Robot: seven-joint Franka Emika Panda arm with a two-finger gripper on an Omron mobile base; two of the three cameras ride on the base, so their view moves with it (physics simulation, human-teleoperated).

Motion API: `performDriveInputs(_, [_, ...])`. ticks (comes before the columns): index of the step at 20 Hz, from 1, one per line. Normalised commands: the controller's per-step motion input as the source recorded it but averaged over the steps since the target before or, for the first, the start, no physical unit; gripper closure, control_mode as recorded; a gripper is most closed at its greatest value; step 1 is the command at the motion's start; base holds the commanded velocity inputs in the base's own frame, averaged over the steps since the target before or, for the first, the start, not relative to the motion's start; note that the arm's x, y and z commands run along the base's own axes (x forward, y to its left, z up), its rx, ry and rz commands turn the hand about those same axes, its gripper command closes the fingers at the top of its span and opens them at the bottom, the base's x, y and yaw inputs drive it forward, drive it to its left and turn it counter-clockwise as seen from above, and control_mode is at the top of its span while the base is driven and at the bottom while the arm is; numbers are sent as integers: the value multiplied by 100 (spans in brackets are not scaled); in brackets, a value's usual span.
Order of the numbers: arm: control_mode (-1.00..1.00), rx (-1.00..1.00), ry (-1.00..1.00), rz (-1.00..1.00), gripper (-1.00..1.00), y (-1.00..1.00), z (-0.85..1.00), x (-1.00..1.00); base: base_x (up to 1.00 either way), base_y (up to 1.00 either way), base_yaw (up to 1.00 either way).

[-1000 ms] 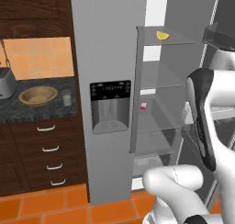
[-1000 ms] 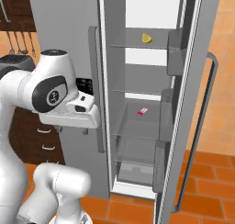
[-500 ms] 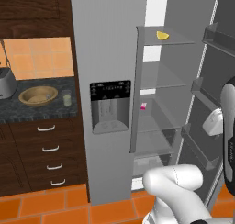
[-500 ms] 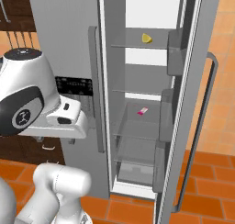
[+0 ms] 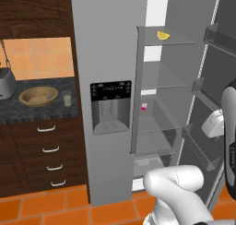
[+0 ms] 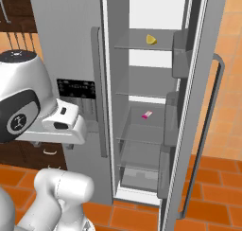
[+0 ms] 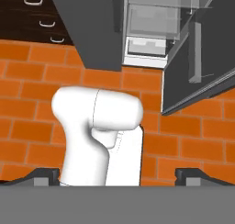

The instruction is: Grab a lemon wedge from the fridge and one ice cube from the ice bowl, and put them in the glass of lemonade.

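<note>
The grey fridge stands with its right door swung open. A small yellow lemon wedge lies on the top shelf. On the dark counter to the left sit the wooden ice bowl and, just right of it, the glass of lemonade. The ice cube is too small to make out in the bowl. My gripper points down at the orange floor tiles, open and empty, its fingertips far apart. It is well away from the shelves.
A pink-and-white packet lies on a middle shelf. A toaster stands at the counter's left end, with drawers below. Door bins jut from the open door. The water dispenser sits in the closed left door.
My arm has swung out from in front of the fridge shelves toward the right edge of the left base view. The gripper stays open. The lemon wedge and packet have not moved.
</note>
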Motion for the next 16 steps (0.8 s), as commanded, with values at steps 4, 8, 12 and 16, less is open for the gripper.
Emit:
performDriveInputs(4, [-100, 0, 0, -1, -100, 0, -9, 0, 0, 0, 0])
performDriveInputs(8, [100, 0, 0, -1, -100, -1, -8, 0, 6, -15, 0])
performDriveInputs(12, [100, 0, 0, 0, -100, 0, 0, 0, 35, -66, 0])
performDriveInputs(16, [100, 0, 0, 0, -100, 0, 0, 0, 29, -13, -7])
